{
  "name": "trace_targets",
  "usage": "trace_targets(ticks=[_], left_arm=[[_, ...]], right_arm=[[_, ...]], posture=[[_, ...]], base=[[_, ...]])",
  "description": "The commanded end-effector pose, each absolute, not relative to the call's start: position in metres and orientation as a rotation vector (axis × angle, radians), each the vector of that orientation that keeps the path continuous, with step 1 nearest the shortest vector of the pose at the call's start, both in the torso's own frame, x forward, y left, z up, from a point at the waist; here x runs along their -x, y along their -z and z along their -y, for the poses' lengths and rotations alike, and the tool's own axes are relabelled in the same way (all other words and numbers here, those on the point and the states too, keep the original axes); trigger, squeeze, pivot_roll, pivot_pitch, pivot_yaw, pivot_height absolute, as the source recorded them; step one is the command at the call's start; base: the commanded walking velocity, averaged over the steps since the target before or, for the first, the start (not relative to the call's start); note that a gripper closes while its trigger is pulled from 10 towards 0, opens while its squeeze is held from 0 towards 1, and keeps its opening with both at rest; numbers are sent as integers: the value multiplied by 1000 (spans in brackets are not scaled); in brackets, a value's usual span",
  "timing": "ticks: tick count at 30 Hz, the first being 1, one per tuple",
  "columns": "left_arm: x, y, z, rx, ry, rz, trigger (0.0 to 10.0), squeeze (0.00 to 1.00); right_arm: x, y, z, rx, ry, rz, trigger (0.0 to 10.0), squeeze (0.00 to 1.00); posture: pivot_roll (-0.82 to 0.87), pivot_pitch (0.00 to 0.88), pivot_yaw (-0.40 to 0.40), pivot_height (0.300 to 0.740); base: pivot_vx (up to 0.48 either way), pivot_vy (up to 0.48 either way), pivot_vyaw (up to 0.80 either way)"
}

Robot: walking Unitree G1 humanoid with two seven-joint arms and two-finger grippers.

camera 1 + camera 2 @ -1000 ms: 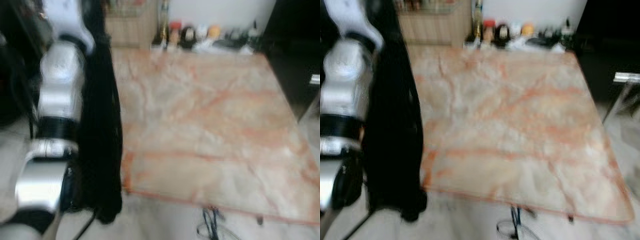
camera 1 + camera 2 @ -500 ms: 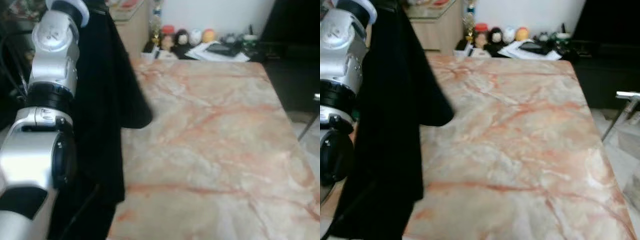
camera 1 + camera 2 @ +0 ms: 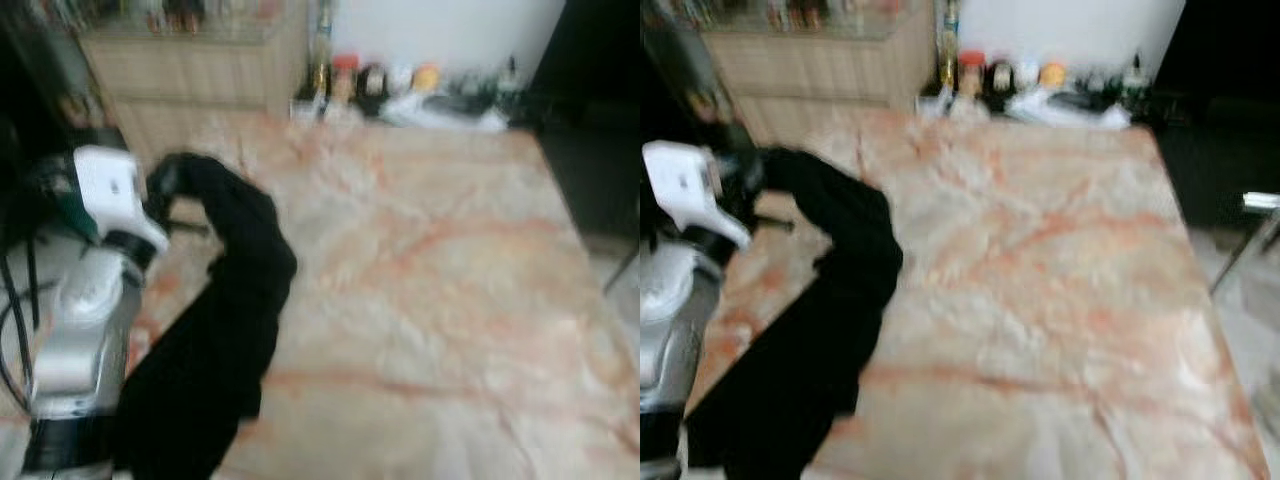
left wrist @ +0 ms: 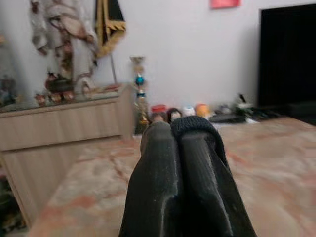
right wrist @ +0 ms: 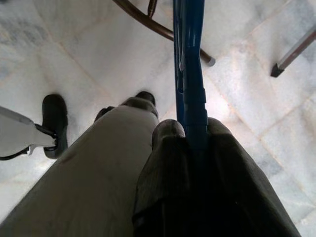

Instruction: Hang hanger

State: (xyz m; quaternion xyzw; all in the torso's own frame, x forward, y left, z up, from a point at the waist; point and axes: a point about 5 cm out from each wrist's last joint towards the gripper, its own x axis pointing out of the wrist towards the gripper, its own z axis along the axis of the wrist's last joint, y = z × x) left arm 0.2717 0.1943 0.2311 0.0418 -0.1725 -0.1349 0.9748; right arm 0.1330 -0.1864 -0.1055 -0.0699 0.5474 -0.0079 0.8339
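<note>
A black garment [image 3: 235, 300] lies in a heap along the left side of the marble table [image 3: 430, 250]. My left gripper [image 3: 160, 185] sits at the garment's upper end. In the left wrist view its fingers [image 4: 158, 148] are pressed together with dark fabric over one of them. My right gripper [image 5: 192, 129] hangs low over the floor, shut on a blue hanger [image 5: 190, 59] that runs out between its fingers.
Bottles, figurines and papers [image 3: 400, 80] line the table's far edge. A wooden cabinet [image 3: 190, 70] stands behind the left corner, and dark furniture [image 3: 590, 110] is on the right. On the tiled floor are a khaki leg [image 5: 98, 163], dark shoes and chair legs [image 5: 291, 49].
My left arm has come down from its raised pose. The black garment that hung from it now lies on the table. The head camera has also shifted.
</note>
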Motion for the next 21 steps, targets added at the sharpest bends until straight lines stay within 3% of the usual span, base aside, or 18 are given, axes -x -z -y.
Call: trace_targets(ticks=[1,7,11,12,21], left_arm=[[-258,-218,-194,-91,297,262,10000,0],[-235,-165,-181,-169,443,-40,10000,0],[-234,-146,-179,-215,426,-122,10000,0],[-235,-147,-176,-200,413,-118,10000,1000],[-233,-156,-170,-163,472,-94,10000,1000]], right_arm=[[-129,107,186,149,11,-1178,10000,0],[-131,106,186,146,14,-1173,10000,0],[-131,106,186,149,12,-1173,10000,0],[-131,106,186,145,15,-1172,10000,0],[-130,107,187,146,16,-1175,10000,0]], posture=[[95,56,22,740],[90,53,23,740],[84,51,24,740],[79,54,27,740],[78,51,24,740]], base=[[0,0,0],[0,0,0],[0,0,0],[0,0,0],[0,0,0]])
